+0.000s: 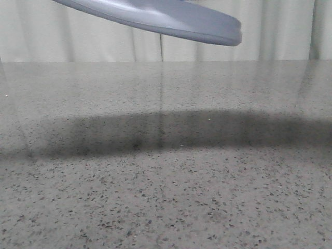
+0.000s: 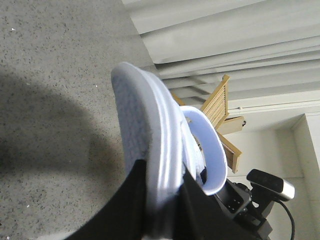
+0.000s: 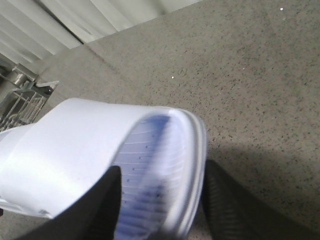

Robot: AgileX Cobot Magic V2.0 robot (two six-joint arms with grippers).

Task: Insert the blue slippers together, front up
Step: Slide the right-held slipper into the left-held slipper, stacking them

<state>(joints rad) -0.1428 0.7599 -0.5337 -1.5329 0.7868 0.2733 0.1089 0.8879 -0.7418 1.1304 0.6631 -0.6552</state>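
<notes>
Both blue slippers are held off the grey speckled table. In the left wrist view one pale slipper stands on edge, its strap arching to one side. My left gripper is shut on its thick sole near one end. The right wrist view shows the other slipper, with ribbed footbed and wide strap. My right gripper is shut on it, one finger on the footbed and one against the sole edge. The front view shows only one slipper sole high at the top, casting a wide shadow on the table.
A folding wooden rack and a black camera on a stand lie beyond the left slipper. A wire rack stands at the table's edge in the right wrist view. A pale curtain hangs behind the table.
</notes>
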